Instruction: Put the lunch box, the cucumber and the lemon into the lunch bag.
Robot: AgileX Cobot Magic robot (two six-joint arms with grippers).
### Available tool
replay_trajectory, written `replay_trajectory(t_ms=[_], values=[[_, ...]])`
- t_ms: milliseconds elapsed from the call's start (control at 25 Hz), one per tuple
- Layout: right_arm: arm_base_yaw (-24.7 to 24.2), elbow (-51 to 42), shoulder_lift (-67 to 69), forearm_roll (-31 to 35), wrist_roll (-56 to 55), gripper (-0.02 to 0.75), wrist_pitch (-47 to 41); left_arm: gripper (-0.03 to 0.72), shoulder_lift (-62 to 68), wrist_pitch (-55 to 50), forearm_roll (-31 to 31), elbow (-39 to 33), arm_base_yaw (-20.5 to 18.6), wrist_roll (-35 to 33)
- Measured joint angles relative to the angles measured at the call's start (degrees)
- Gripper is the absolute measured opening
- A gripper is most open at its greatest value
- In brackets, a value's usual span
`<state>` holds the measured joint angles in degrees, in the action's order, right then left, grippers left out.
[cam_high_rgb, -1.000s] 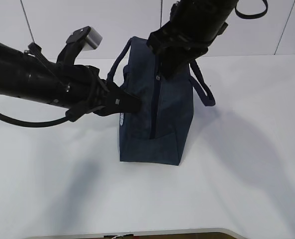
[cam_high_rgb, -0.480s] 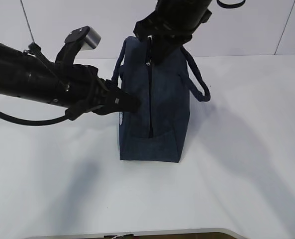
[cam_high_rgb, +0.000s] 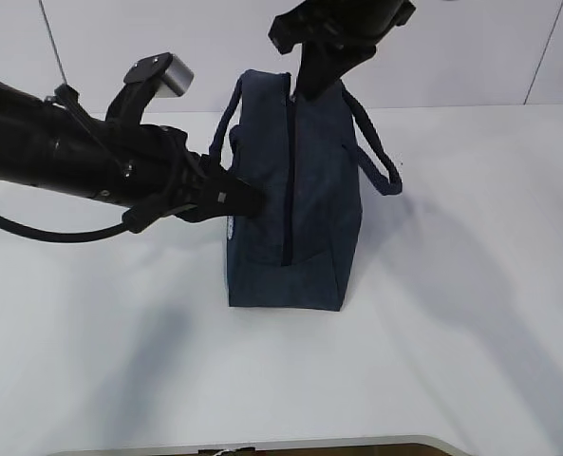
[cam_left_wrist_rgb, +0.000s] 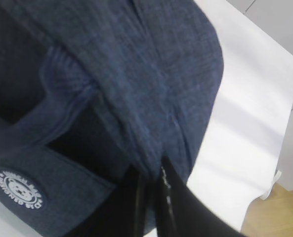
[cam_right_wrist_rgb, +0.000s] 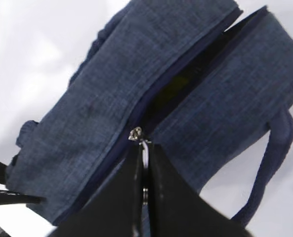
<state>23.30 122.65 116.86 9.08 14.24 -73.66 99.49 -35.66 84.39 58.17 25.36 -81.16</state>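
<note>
STEP: zipping lunch bag (cam_high_rgb: 295, 204) | LEFT end effector (cam_left_wrist_rgb: 151, 185): clamped on the bag's fabric, bracing | RIGHT end effector (cam_right_wrist_rgb: 145, 173): pinching the zipper pull (cam_right_wrist_rgb: 136, 134), bag directly beneath | CONTENTS: something yellow-green glimpsed in the slit ahead of the pull | NEXT (judged): draw the pull along the remaining gap against that brace.

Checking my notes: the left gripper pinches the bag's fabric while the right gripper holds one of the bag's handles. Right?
Not quite. The right gripper is shut on the zipper pull, not a handle, as the right wrist view shows. The left gripper does pinch the bag's fabric.
</note>
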Motion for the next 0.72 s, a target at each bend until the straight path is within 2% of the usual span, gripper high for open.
replay_trajectory(t_ms=[320, 720], values=[[-2.24, 3.03, 2.06, 0.00, 0.00, 0.005, 0.42, -0.009, 0.00, -0.11, -0.35, 0.00, 0.00, 0.00], [-2.50, 8.79, 6.06, -0.67, 0.00, 0.005, 0.55, -0.009, 0.00, -0.11, -1.45, 0.00, 0.00, 0.00]])
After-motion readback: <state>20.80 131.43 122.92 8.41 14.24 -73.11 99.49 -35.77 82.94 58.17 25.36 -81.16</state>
